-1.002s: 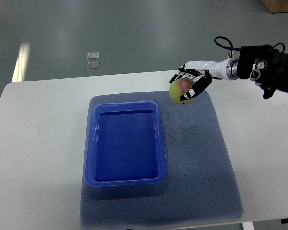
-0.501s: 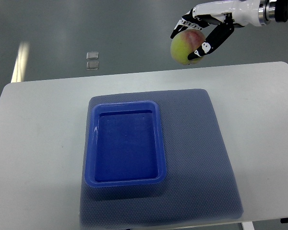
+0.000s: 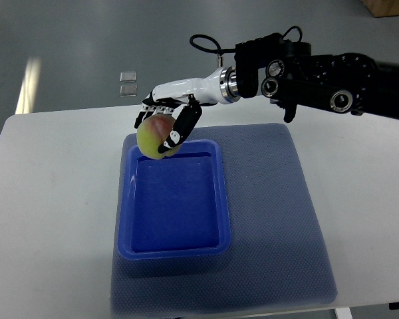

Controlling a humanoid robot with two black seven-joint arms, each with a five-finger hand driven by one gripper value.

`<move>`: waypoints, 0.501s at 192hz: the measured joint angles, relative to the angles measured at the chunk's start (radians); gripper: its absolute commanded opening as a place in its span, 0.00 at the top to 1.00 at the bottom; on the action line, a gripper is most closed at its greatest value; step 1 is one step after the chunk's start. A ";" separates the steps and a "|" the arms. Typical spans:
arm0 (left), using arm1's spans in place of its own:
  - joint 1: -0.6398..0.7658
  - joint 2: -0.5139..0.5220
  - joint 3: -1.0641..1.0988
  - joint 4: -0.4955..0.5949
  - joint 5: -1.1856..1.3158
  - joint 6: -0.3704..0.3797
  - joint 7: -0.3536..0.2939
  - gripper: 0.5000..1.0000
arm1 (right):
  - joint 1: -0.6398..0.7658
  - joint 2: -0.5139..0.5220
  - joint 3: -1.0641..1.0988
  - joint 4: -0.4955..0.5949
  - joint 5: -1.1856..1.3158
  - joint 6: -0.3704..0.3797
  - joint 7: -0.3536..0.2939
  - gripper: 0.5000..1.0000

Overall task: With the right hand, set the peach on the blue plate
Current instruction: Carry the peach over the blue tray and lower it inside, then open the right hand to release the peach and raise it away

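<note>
The peach [image 3: 157, 136], yellow-green with a red blush, hung above the far left corner of the blue plate [image 3: 174, 199], gripped by the right robot hand [image 3: 167, 118] with its fingers curled over it. The plate sat on a grey-blue mat [image 3: 272, 226] spread over the white counter [image 3: 46, 219].

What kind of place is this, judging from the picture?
Probably a robotics lab or test area, not a home. A plain white table stands on a smooth grey floor, with a textured mat and a blue plate laid out as a bare work setup. The right hand holds a peach above it.
</note>
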 measured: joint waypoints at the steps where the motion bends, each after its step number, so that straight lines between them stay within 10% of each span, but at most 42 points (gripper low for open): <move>1: 0.000 0.000 0.000 0.000 0.000 0.000 0.000 0.00 | -0.003 0.004 0.000 -0.003 0.000 0.000 0.000 1.00; 96: 0.000 0.000 -0.002 -0.003 0.000 0.000 0.000 0.00 | -0.201 0.145 -0.001 -0.146 -0.095 -0.029 -0.001 0.93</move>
